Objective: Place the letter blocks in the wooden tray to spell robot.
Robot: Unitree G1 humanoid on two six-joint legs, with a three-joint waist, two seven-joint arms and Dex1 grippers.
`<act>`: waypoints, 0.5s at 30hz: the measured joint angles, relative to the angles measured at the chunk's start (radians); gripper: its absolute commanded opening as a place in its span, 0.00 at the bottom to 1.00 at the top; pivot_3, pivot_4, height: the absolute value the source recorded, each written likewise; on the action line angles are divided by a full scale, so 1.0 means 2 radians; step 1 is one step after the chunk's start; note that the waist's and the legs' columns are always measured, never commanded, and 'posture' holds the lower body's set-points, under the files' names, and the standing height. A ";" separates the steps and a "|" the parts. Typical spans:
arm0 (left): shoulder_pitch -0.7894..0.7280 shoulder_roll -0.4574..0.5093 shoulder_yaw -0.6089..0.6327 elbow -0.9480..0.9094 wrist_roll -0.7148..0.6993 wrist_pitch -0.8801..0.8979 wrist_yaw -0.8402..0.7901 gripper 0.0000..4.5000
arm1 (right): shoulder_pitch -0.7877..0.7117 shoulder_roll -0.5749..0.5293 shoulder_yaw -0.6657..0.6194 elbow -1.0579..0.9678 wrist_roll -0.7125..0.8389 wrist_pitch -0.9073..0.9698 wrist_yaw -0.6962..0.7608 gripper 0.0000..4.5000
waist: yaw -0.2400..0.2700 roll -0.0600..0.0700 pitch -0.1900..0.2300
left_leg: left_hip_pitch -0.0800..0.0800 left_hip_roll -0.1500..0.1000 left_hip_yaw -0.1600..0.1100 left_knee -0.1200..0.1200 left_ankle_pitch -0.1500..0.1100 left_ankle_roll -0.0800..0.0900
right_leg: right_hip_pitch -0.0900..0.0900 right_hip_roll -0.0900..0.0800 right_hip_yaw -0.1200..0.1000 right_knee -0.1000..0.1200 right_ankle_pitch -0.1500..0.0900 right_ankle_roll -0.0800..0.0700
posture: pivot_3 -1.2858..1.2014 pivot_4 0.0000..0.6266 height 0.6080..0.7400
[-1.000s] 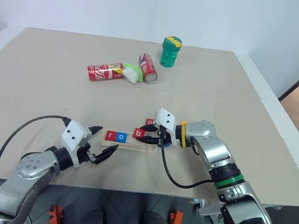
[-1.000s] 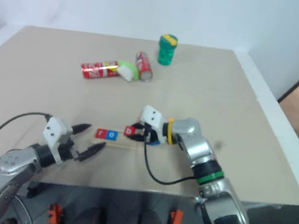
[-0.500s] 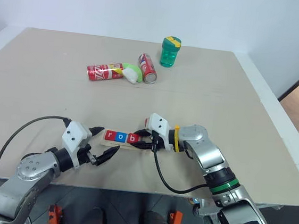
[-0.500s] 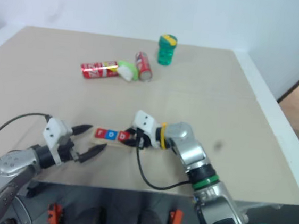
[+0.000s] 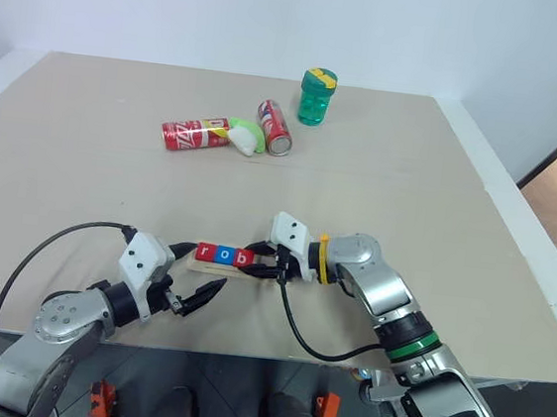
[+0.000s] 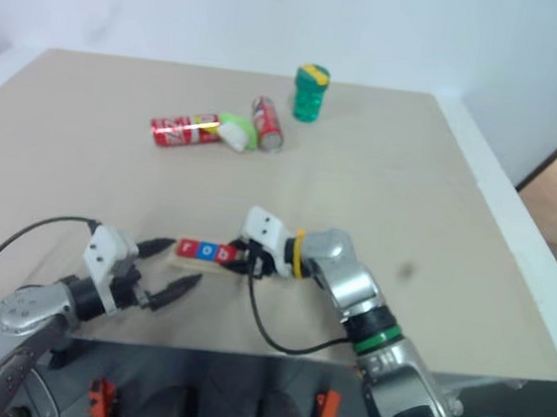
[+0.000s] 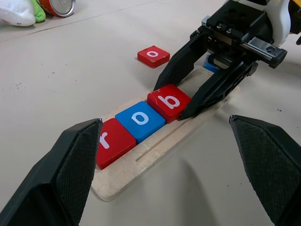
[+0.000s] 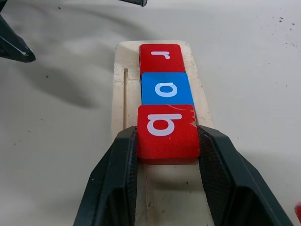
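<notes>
The wooden tray point(image 7: 149, 159) lies near the table's front edge, between my two grippers. In its groove sit a red r block point(image 7: 113, 141), a blue o block point(image 7: 141, 119) and a red b block point(image 8: 167, 128) in a row, touching. My right gripper point(image 8: 168, 137) is shut on the b block, one finger on each side. A loose red o block point(image 7: 153, 55) lies flat on the table beyond the tray. A corner of a blue block point(image 7: 211, 66) shows behind the right gripper. My left gripper point(image 5: 198, 270) stands open at the tray's r end, holding nothing.
Two red soda cans point(image 5: 194, 136) point(image 5: 275, 127) lie on their sides at the far middle of the table with a green and white soft thing point(image 5: 246, 135) between them. A green jar with a yellow lid point(image 5: 317, 97) stands behind them. The table's front edge is close below the tray.
My right gripper has carried the red b block leftward along the tray until it rests against the blue o. The left gripper has stayed open in much the same place.
</notes>
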 measured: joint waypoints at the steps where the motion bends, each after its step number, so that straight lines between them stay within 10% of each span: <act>1: 0.000 0.000 0.000 0.000 0.000 0.000 0.000 1.00 | -0.001 0.001 0.000 0.002 0.000 -0.001 0.000 0.38 | 0.000 0.000 0.000 | 0.000 0.000 0.000 0.000 0.000 0.000 | 0.000 0.000 0.000 0.000 0.000 0.000 | 0.52 0.24 1.00; 10: -0.001 0.001 -0.003 0.000 0.001 0.000 -0.002 1.00 | -0.003 0.000 0.000 0.003 0.001 0.000 -0.003 0.97 | 0.000 0.000 0.000 | 0.000 0.000 0.000 0.000 0.000 0.000 | 0.000 0.000 0.000 0.000 0.000 0.000 | 0.52 0.24 1.00; 15: -0.002 0.003 -0.003 0.000 0.001 0.000 -0.003 1.00 | -0.002 -0.001 -0.004 -0.002 0.006 0.017 -0.006 0.99 | 0.000 0.000 0.000 | 0.000 0.000 0.000 0.000 0.000 0.000 | 0.000 0.000 0.000 0.000 0.000 0.000 | 0.52 0.24 1.00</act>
